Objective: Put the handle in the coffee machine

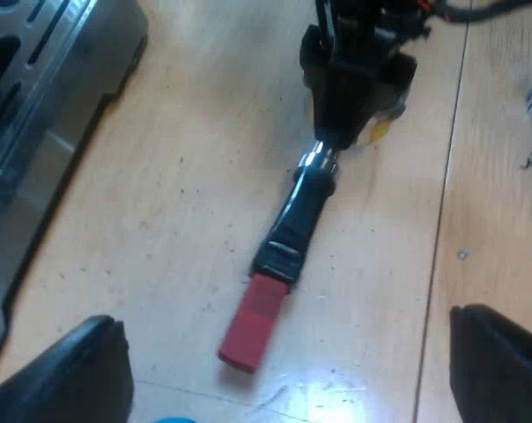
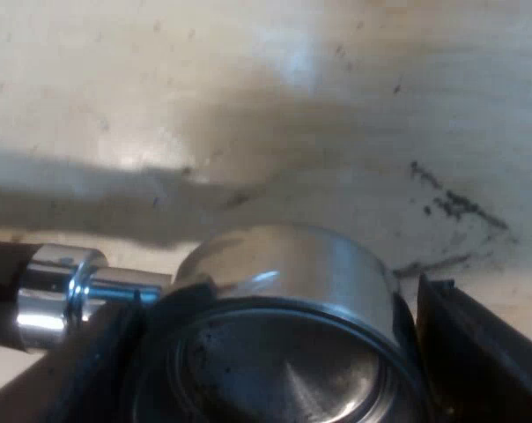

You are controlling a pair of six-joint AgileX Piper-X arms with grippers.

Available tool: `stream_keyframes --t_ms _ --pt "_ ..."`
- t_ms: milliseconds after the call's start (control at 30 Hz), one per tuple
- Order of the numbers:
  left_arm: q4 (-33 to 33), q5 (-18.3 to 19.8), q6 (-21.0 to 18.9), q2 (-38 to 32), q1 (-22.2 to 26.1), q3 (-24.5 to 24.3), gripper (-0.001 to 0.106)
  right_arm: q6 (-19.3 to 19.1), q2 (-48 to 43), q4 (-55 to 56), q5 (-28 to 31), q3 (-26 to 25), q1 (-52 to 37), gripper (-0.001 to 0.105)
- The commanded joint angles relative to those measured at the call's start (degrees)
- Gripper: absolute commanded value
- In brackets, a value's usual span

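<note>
The holder (image 1: 294, 216) lies on the surface (image 1: 160, 229), not far from the machine (image 1: 37, 88). The right claw (image 2: 266, 361) is clamped on its metal end, likely for lifting; the left claw (image 1: 284, 352) hangs apart, empty.

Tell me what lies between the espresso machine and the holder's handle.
Nothing: in the left wrist view, bare wooden table runs from the espresso machine to the dark handle of the holder.

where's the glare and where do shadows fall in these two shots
Left wrist view: a patch of glare on the table by the handle's red end. Right wrist view: a broad dark shadow crosses the table beyond the metal holder, and bright highlights sit on its chrome neck.
</note>
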Motion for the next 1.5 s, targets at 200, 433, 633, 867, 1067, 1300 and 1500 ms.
stream_keyframes --t_ms 200,433,633,867,1067,1300,1500 --pt "1.21 5.77 2.71 0.33 -0.24 -0.97 0.076 -5.1 -4.66 0.62 -11.94 -0.18 -1.69 0.0" --pt "3.84 7.99 4.78 3.93 -3.54 -1.27 0.076 -7.44 -4.87 0.62 -16.75 -1.74 -1.69 0.0" --pt "2.25 -1.15 4.9 7.93 -11.63 -1.27 0.076 -7.7 -4.87 1.22 -17.05 -4.45 -1.69 0.0" --pt "-1.61 -4.01 2.98 12.0 -12.04 -1.27 0.076 -9.6 -4.87 5.34 -17.06 -7.83 -1.69 0.0" --pt "-1.55 -4.01 4.44 14.65 -12.04 -1.27 0.076 -10.91 -4.87 6.82 -17.06 -9.6 -1.69 0.0" --pt "-1.53 -3.11 6.92 15.09 -12.04 0.06 0.076 -11.16 -4.87 7.03 -18.25 -11.74 -1.69 0.0" --pt "-1.66 -3.13 7.64 15.09 -12.04 2.83 0.076 -11.16 -4.87 7.03 -21.3 -11.86 -1.69 0.0"
